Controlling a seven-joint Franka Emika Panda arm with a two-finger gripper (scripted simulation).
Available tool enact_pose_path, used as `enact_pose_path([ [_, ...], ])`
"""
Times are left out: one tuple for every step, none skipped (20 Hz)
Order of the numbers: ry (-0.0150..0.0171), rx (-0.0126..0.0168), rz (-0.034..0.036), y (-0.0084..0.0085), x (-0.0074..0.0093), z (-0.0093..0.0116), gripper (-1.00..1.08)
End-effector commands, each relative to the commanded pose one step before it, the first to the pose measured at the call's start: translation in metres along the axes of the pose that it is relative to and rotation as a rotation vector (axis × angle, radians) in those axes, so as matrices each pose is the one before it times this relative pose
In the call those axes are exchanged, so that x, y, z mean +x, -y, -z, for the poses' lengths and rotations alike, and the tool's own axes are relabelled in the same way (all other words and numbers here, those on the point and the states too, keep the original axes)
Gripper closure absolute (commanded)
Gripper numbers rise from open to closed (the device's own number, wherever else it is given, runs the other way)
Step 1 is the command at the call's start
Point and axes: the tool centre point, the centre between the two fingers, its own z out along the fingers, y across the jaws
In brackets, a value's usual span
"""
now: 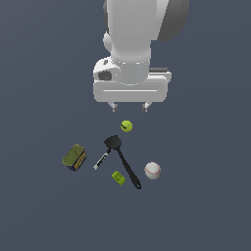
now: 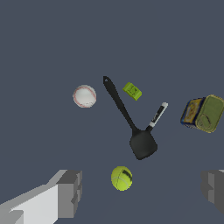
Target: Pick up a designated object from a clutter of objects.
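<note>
On the flat dark grey-blue floor (image 1: pixel 206 196) below me lies the clutter, all loose, nothing gripped. My claw (image 1: pixel 129 107) hangs above it w/ jaws spread wide apart and nothing between them. In the exterior view only two short fingertips (image 1: pixel 114 106) poke out under my white wrist housing; the arm is cut off at the frame top. In the wrist view my grey blocky fingers (image 2: pixel 69 192) are cropped at the frame edges, one mostly out of shot.

The tiny lime-green block (image 1: pixel 118 178) is flat, rectangular, w/ darker marks on top too small to read. It sits just beside the black spatula (image 1: pixel 122 160), near the handle end, on the exterior view's left of it; whether they touch I can't tell. It lies between the olive box (image 1: pixel 74 157) and the white baseball (image 1: pixel 152 170), apart from both.

The only box-like item is that olive box w/ blue sides. It's closed, lying tilted, contents not visible; printing on it is blurred.

Shapes: the spatula has a rounded matte blade and a long thin handle. A black-and-white marker (image 1: pixel 101 160) is a slim stick lying angled, one end close to the blade. The yellow-green tennis ball (image 1: pixel 126 126) is round, w/ a dark seam patch, nearest my claw, just beyond the blade. The baseball shows faint red stitching.
</note>
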Motion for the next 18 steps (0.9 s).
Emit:
enact_pose_path([
  [0.00000,0.00000,0.00000,-0.00001,0.00000,0.00000,-0.92],
  [-0.00133,0.00056,0.00056,0.00051,0.00025,0.00053,-0.92],
  [-0.00397,0.00174,0.00163,0.00146,0.00070,0.00160,-0.92],
  [-0.00651,0.00288,0.00264,0.00241,0.00115,0.00263,-0.92],
  [-0.00902,0.00403,0.00360,0.00336,0.00158,0.00367,-0.92],
  [-0.01141,0.00517,0.00441,0.00429,0.00196,0.00468,-0.92],
  [-0.01075,0.00496,0.00392,0.00409,0.00179,0.00447,-0.92],
  [-0.00801,0.00376,0.00264,0.00310,0.00128,0.00340,-0.92],
  [-0.00535,0.00256,0.00144,0.00209,0.00078,0.00234,-0.92],
  [-0.00261,0.00128,0.00036,0.00108,0.00034,0.00121,-0.92],
  [0.00000,0.00000,0.00000,0.00033,-0.00002,0.00006,-0.92],
  [0.00127,-0.00059,-0.00066,-0.00085,-0.00027,-0.00053,-0.92],
  [0.00146,-0.00078,0.00077,-0.00071,0.00002,-0.00091,-0.92],
  [0.00069,-0.00050,0.00244,-0.00031,0.00047,-0.00089,-0.92],
  [0.00014,-0.00031,0.00377,-0.00026,0.00079,-0.00092,-0.92],
  [0.00007,-0.00035,0.00506,-0.00029,0.00106,-0.00119,-0.92],
  [0.00028,-0.00053,0.00626,-0.00044,0.00129,-0.00157,-0.92],
  [0.00059,-0.00073,0.00741,-0.00063,0.00148,-0.00199,-0.92],
])
